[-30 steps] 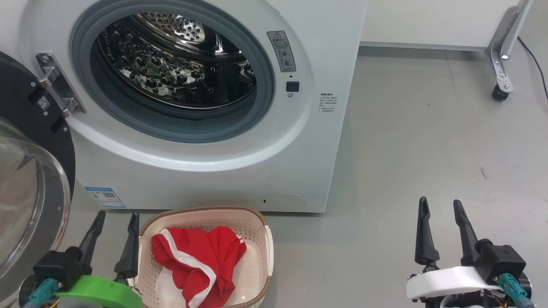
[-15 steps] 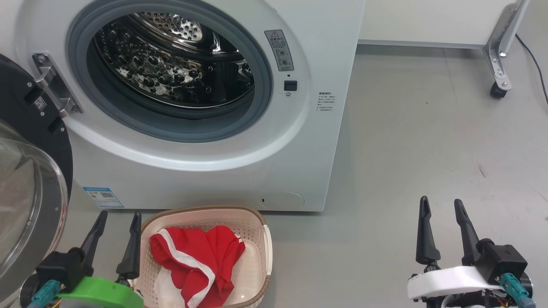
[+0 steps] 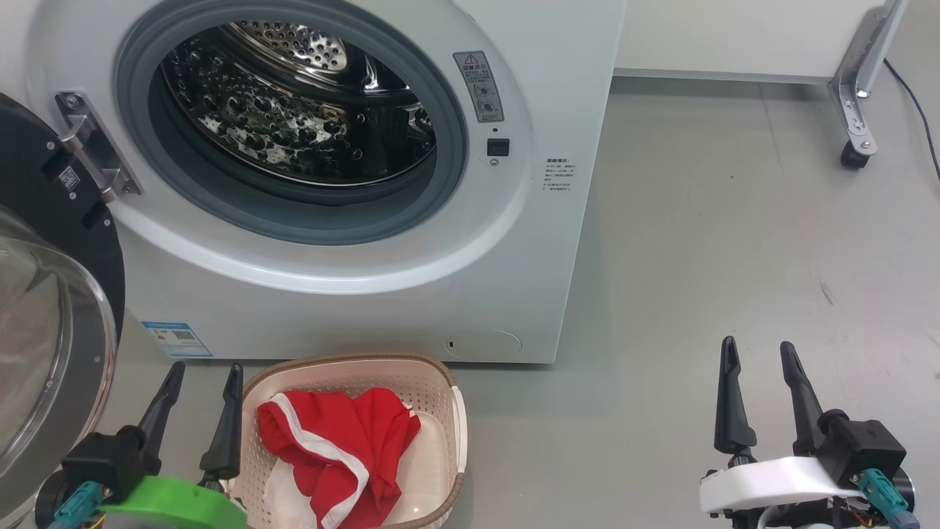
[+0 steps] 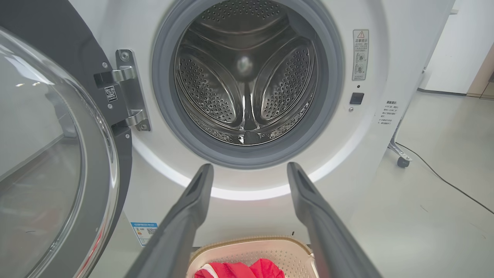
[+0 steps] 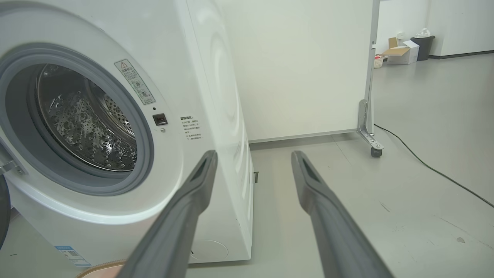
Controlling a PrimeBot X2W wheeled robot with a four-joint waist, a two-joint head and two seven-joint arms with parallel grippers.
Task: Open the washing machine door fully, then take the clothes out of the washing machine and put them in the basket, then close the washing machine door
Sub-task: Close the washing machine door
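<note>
The white washing machine (image 3: 352, 294) (image 4: 378, 69) (image 5: 216, 77) stands before me, its steel drum (image 3: 294, 110) (image 4: 247, 77) bare inside. Swung wide to the left is the washing machine door (image 3: 51, 308) (image 4: 50, 154), black-rimmed with a clear glass bowl. On the floor in front sits the cream basket (image 3: 440, 397) (image 4: 251, 247), holding the red clothes (image 3: 345, 448) (image 4: 247, 270) with white trim. My left gripper (image 3: 204, 376) (image 4: 249, 170) is open just left of the basket. Far to the right, over bare floor, my right gripper (image 3: 756, 351) (image 5: 252, 156) is open too. Neither holds anything.
A white panel on a metal leg with a caster (image 3: 855, 158) (image 5: 376, 151) stands right of the machine, with a black cable (image 3: 918, 103) (image 5: 436, 173) trailing across the grey floor. Boxes and a bin (image 5: 422, 46) sit far off.
The head view shifted slightly between the earliest frame and now. Grippers, door, basket and clothes keep their places.
</note>
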